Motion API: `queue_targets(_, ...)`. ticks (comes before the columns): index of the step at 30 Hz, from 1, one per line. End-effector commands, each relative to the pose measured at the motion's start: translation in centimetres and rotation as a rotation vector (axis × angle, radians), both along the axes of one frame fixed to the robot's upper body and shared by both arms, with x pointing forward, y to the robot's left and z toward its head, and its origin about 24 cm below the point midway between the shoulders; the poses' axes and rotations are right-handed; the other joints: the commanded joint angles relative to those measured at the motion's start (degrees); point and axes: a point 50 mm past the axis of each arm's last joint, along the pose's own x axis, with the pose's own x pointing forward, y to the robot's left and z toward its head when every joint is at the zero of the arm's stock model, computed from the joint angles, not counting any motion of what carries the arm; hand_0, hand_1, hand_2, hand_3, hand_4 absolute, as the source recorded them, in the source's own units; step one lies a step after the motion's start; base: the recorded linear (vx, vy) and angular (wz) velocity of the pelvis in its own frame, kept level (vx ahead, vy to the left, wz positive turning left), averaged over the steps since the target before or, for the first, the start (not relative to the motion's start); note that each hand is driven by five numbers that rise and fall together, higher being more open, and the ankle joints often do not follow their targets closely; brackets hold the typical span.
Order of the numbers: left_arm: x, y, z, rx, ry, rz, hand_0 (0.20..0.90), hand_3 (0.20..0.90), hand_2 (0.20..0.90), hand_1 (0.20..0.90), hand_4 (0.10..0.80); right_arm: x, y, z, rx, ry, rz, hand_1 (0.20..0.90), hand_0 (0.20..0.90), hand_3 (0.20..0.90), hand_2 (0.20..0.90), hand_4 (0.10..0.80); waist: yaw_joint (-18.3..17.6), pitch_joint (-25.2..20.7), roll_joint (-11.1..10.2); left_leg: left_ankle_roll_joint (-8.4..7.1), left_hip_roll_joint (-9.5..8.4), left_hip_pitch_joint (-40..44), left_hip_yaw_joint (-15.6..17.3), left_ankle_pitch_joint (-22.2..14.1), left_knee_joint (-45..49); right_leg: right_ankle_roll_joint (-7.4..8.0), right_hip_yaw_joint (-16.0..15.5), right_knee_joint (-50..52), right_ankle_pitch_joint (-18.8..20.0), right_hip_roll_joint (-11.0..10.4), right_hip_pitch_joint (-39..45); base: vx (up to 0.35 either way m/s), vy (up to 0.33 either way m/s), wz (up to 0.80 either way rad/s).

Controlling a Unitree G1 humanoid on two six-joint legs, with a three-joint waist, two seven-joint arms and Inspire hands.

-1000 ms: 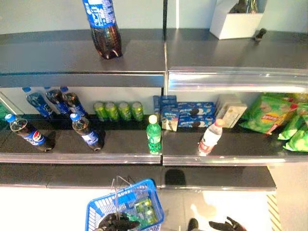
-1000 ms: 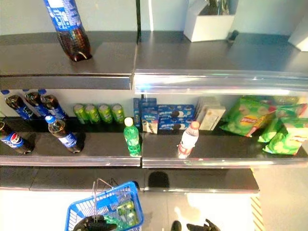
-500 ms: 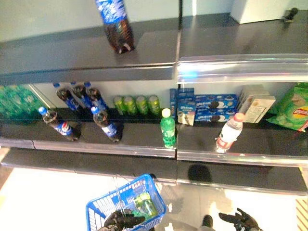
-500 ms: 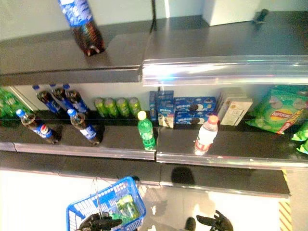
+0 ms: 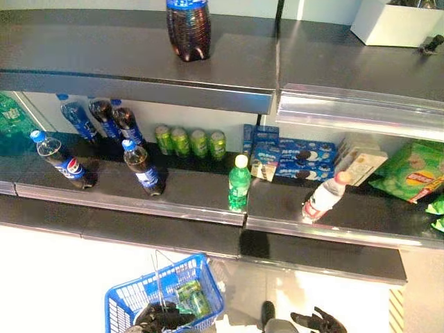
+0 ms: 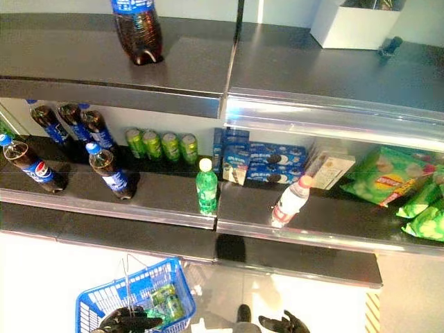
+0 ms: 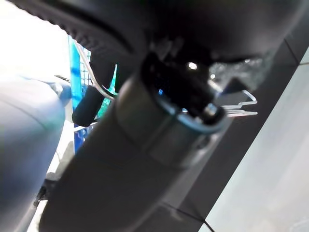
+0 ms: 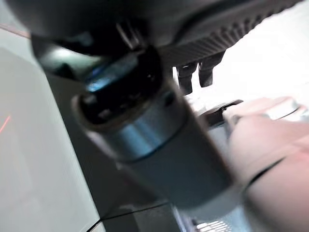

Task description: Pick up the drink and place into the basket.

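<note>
Green can (image 5: 193, 300) lies in blue basket (image 5: 125, 302) at 7 o'clock; left hand (image 5: 165, 318) grasps wire handle; right hand (image 5: 318, 322) relaxed, empty.

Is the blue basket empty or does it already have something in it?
Not empty: the blue basket holds green drinks.

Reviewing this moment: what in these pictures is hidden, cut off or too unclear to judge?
- Left hand: at the blue basket, low in the eye views; its hold on the wire handle is too small to tell, and its own wrist view is blocked by the arm.
- Right hand: cut by the lower edge; empty, fingers spread.
- Green items in the basket: seen through the open top, kind unclear.
- Large cola bottle on the top shelf: cap cut off.
</note>
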Motion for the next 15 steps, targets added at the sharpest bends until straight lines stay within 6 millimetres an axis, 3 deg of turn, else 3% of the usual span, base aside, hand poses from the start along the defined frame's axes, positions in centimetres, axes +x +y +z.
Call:
queue_targets(1,5.6,1.7,2.9,0.055,-0.256,-0.049,0.300,0.200,0.300,0.300,0.100,1.5,-0.9,0.6,-0.027,-0.033,0.040,0.900,0.900,0.900,0.900,0.800,2.2,-1.3,-1.3,3.01,-2.86,1.3,2.4,-4.1,1.3,1.56,-0.4,5.3,-2.1,-2.1,-0.5,-0.012,-0.046,0.03)
queue_targets(8,4.6,2.0,2.5,0.074,-0.230,-0.051,0.300,0.200,0.300,0.300,0.100,1.1,-1.1,0.6,-0.033,-0.028,0.047,0.900,0.900,0.900,0.900,0.800,2.3,-2.8,-1.5,1.80,-1.93,2.4,3.6,-3.9,0.6,1.42,-1.6,2.6,-1.9,-1.9,2.1,-0.007,-0.011,0.00)
queue_targets(15,4.8,2.3,2.7,0.078,-0.240,-0.051,0.300,0.200,0.300,0.300,0.100,0.9,-1.2,0.6,-0.037,-0.023,0.045,0.900,0.900,0.900,0.900,0.800,2.4,-3.6,-1.5,1.76,-1.51,3.3,3.9,-4.3,1.0,1.31,-2.2,3.8,-3.1,-2.0,2.7,0.000,0.000,0.00)
